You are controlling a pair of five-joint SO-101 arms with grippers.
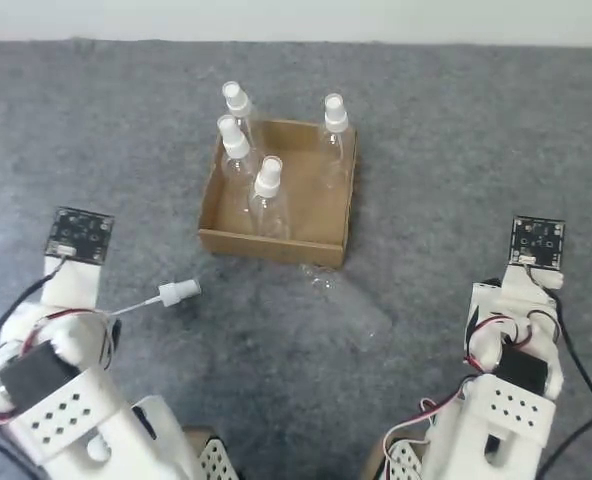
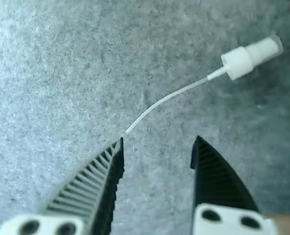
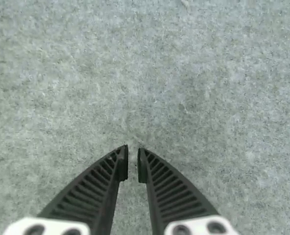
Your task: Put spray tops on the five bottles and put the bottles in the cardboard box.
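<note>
Seeing nothing gripped; one spray top (image 2: 250, 55) loose on the bench (image 1: 496, 150).
My L pincer (image 2: 157, 146) is spread wide and empty, w/ the top's dip-tube end just beside one fingertip. R pincer (image 3: 132, 157) is all but closed, a slit btwn the tips, on nothing. Farther out, a clear uncapped bottle (image 1: 351, 305) lies on its side just in front of the cardboard box (image 1: 276, 246). Capped bottles (image 1: 269, 195) stand in the box; I count 4.

cardboard box (image 1: 274, 243): plain brown
bottles (image 1: 272, 212): clear, with white spray tops (image 1: 268, 176)
loose spray top (image 2: 250, 55): white, with a thin white tube
carpet (image 1: 476, 150): mottled grey
left gripper (image 2: 159, 142): black, ribbed
right gripper (image 3: 132, 152): black, ribbed
</note>
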